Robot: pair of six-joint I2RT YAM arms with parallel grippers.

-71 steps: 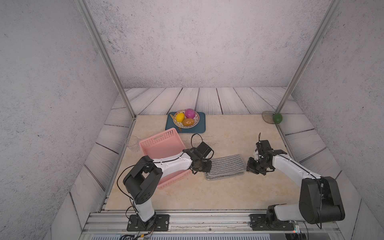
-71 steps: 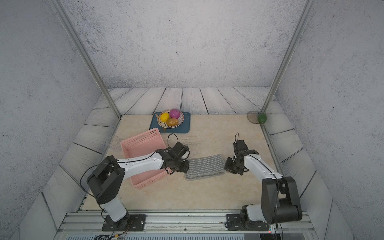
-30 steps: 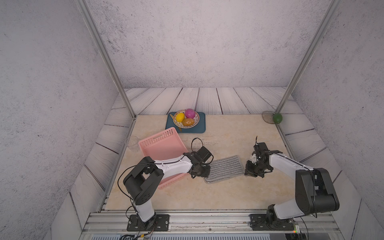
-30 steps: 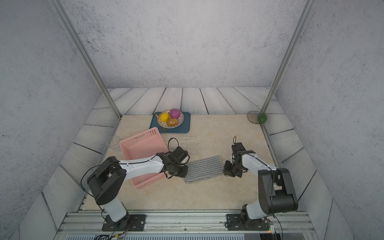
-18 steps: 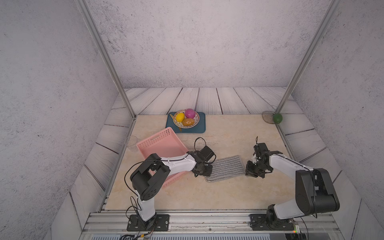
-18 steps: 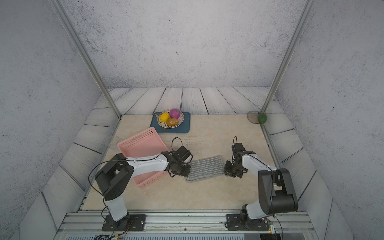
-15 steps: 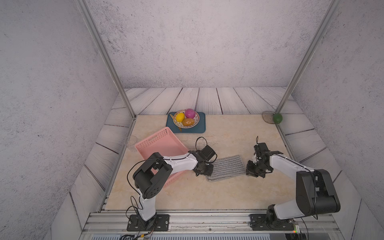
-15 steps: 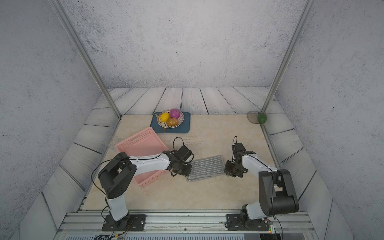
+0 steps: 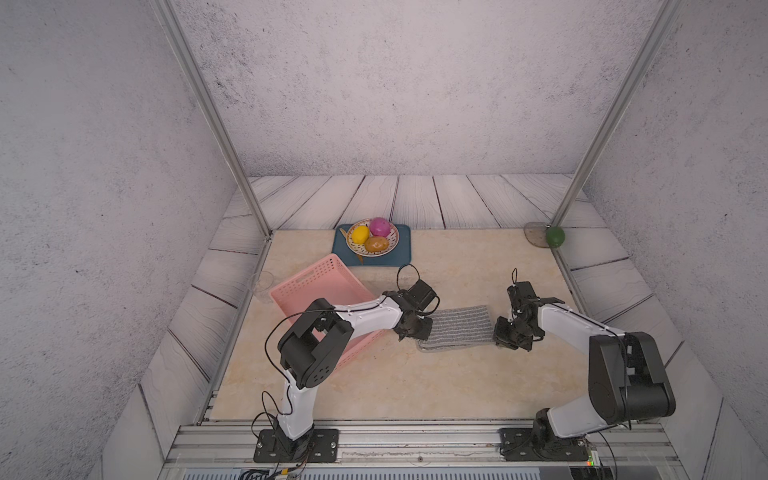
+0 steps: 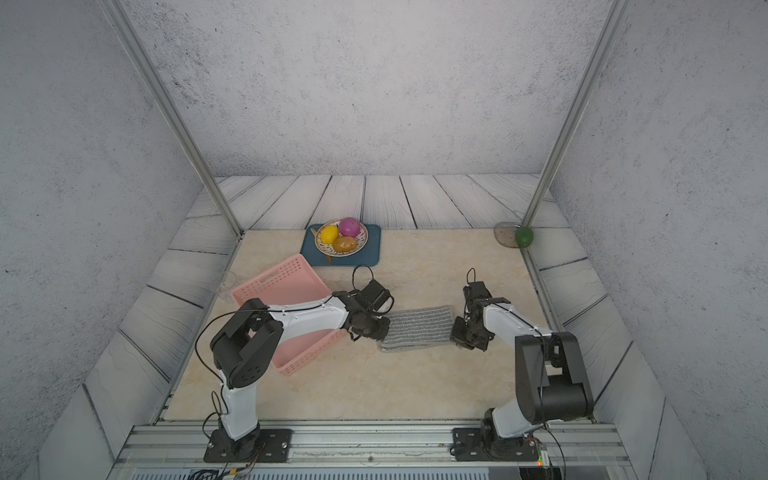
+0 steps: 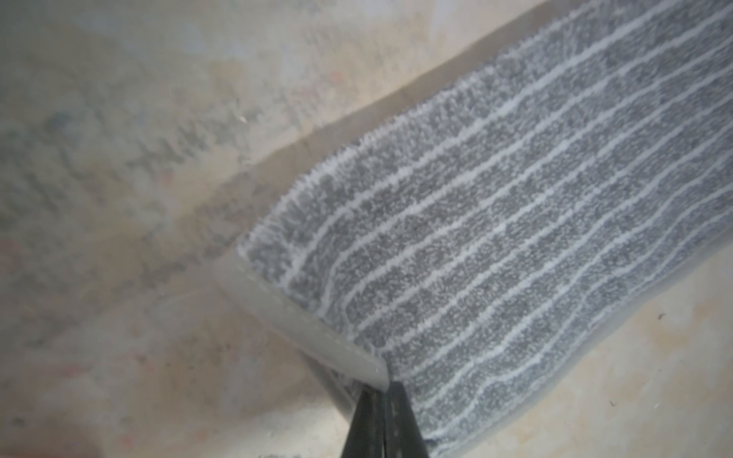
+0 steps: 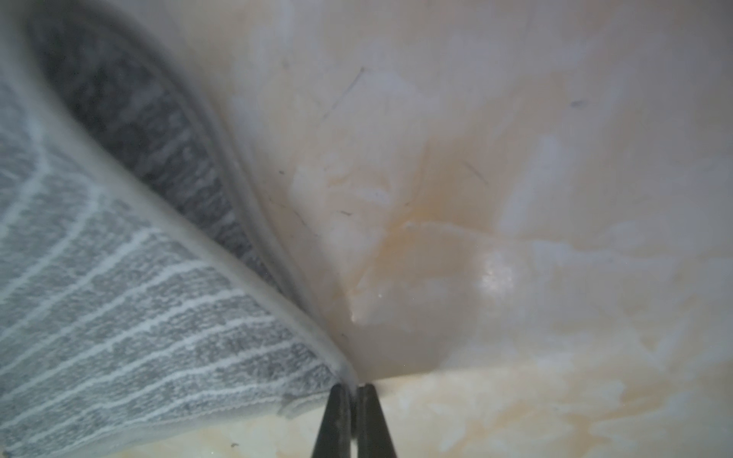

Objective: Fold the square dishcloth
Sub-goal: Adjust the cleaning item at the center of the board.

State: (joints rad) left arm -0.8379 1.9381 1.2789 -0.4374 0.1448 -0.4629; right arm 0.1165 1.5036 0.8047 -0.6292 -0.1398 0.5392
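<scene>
two grippers: both have their jaws together, each pinching one end of the cloth.
left gripper (image 11: 384, 392): it has just finished closing on the hemmed corner, and the left wrist view shows the hem running right into the tips.
right gripper (image 12: 354, 390): clamped tight on the opposite corner, where the edge is raised and a second layer shows beneath.
square dishcloth (image 9: 457, 326): a striped strip lying on the table (image 9: 415, 386) between the arms, close to the pink basket (image 9: 316, 282).
meaning: with both ends held, i judge the grasp step finished. opening both grippers and letting go of the cloth comes next.
versus 2.4 s ago: the left gripper has shifted onto the cloth's end. its elbow has swung inward over the basket, whose far corner now sits a little further left. the cloth itself lies about where it did.
</scene>
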